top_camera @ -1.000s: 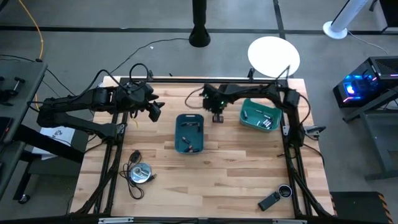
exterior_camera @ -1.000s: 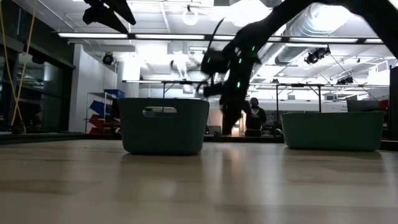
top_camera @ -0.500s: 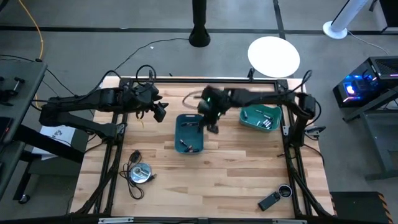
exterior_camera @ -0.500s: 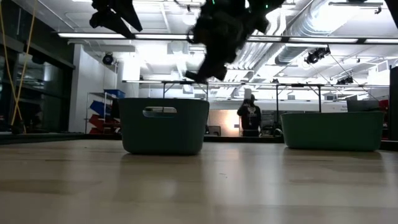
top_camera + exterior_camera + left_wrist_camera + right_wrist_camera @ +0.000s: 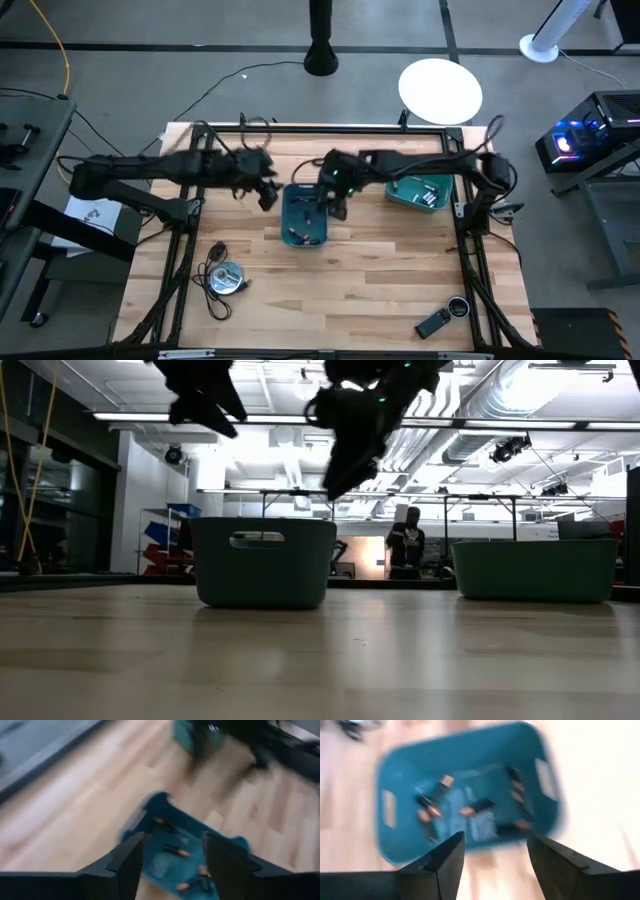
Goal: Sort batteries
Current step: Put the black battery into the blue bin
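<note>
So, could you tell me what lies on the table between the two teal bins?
In the high view, only bare wood separates the centre bin from the right bin; the right gripper hangs above the centre bin's right edge.

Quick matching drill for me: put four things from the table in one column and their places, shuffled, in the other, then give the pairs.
Things:
1. middle teal bin
2. right teal bin
3. round silver disc
4. black remote-like device

Places:
A. near right corner of the table
B. under the right gripper, with the left gripper just beside its left rim
C. near left part of the table, with a black cable
D. far right part of the table

Pairs: 1-B, 2-D, 3-C, 4-A
</note>
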{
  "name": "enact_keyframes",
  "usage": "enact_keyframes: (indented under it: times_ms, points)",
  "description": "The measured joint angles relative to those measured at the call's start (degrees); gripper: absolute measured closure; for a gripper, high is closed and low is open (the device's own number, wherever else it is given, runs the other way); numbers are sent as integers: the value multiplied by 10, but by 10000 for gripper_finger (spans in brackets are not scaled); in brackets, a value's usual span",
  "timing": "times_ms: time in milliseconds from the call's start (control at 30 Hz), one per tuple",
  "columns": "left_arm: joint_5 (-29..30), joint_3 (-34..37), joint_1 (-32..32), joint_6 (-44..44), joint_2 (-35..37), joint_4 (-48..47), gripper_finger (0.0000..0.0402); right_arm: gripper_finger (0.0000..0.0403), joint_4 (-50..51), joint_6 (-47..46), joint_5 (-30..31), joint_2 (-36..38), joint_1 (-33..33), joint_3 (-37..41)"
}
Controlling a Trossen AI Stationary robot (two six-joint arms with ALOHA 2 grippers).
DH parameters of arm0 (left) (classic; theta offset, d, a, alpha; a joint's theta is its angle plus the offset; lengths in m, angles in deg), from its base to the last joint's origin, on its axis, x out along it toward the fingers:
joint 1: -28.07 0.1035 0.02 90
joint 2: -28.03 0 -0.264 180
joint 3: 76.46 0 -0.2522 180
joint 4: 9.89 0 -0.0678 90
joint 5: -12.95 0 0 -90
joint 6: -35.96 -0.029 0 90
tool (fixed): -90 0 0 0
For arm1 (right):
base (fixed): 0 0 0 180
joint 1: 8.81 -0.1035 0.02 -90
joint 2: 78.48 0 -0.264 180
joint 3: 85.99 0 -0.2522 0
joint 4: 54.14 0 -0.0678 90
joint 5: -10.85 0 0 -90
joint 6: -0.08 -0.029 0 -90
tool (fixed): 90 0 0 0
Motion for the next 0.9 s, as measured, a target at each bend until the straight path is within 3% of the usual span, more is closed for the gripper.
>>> enact_keyframes:
  times_ms: [133, 200, 267, 333, 400, 600, 900]
  points:
    - [-34, 70, -36, 2, -41, 125, 290, 229, 79, 24, 58, 52, 20, 0]
    - [-49, 94, -50, 3, -75, 188, 355, 265, 105, 28, 81, 90, 28, 0]
    - [-71, 102, -58, 0, -116, 230, 387, 310, 128, 27, 104, 128, 36, 0]
    - [-88, 101, -58, -7, -157, 256, 389, 366, 147, 12, 128, 160, 42, 0]
    - [-93, 92, -51, -24, -194, 253, 397, 391, 164, -10, 145, 187, 47, 0]
    - [-113, 54, -16, -92, -271, 141, 401, 400, 185, -80, 165, 234, 40, 0]
    - [-98, 41, 17, -174, -273, -58, 401, 401, 180, -111, 173, 223, -1, 0]
